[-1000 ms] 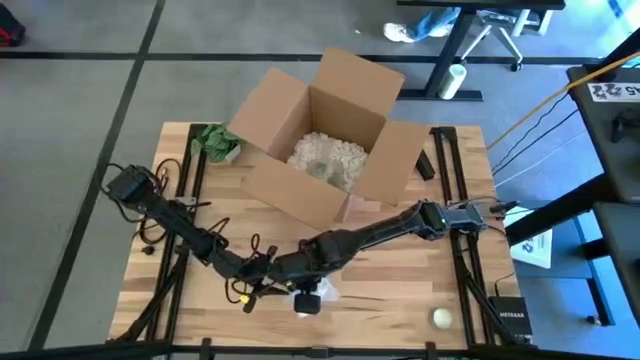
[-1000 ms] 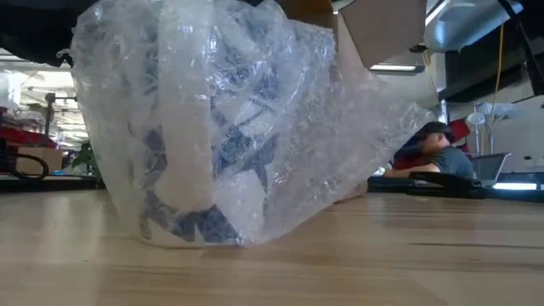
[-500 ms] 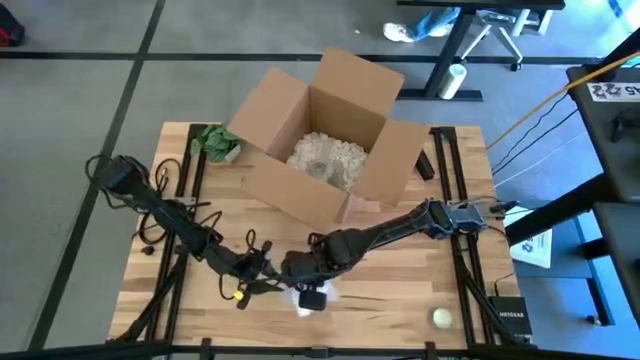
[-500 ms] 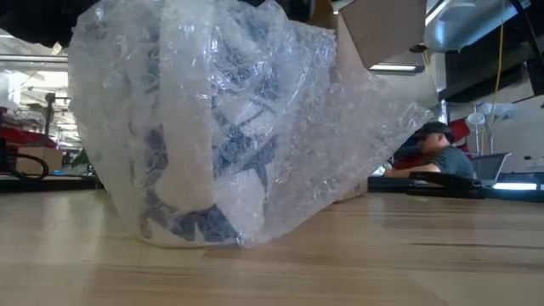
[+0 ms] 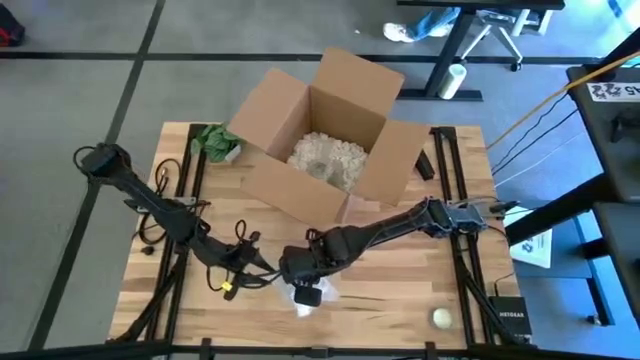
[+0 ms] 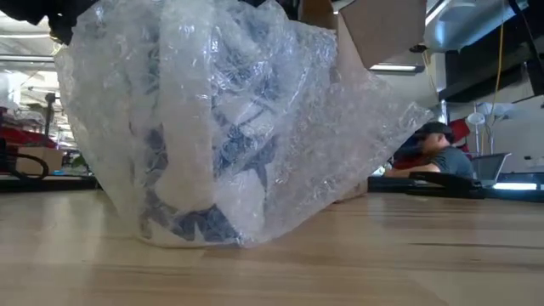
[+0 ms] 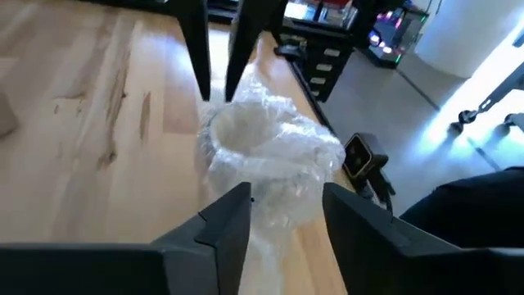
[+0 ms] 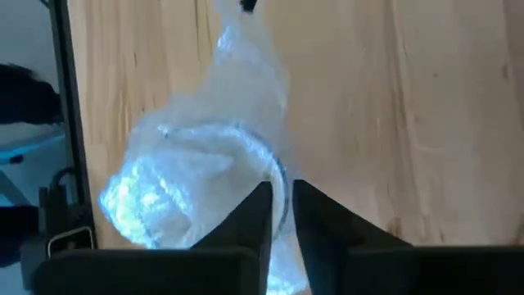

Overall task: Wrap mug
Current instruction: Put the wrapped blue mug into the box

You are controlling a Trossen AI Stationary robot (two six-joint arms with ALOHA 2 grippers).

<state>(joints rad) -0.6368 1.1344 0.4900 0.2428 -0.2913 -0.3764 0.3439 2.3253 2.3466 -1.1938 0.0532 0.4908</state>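
The mug (image 7: 246,135), white with blue marks (image 6: 195,153), stands upright on the wooden table (image 5: 400,280) near the front edge, loosely covered in clear bubble wrap (image 8: 196,188). A loose tail of the wrap (image 6: 374,144) trails off to one side. My right gripper (image 8: 282,205) comes down on the mug from above and is shut at its rim. My left gripper (image 7: 282,209) stands open just beside the mug (image 5: 308,296), toward the table's left. The near side of the wrap (image 7: 282,184) lies between its fingers. My right gripper pinches the wrapped mug's rim (image 8: 280,176) between its two fingers, which point down from above (image 7: 214,82). The mug stands on the table, upright. Whether my left gripper touches the wrap between its open fingers, I cannot tell.
An open cardboard box (image 5: 320,150) with pale packing fill stands at the table's far middle. A green bundle (image 5: 215,140) lies at the far left and a small pale ball (image 5: 442,318) near the front right corner. A person (image 6: 438,149) sits beyond the table.
My left gripper has drawn back toward the table's left edge, away from the mug, and its arm has swung outward. The upper side of the wrap has bulged out a little. My right gripper and the mug have stayed put.
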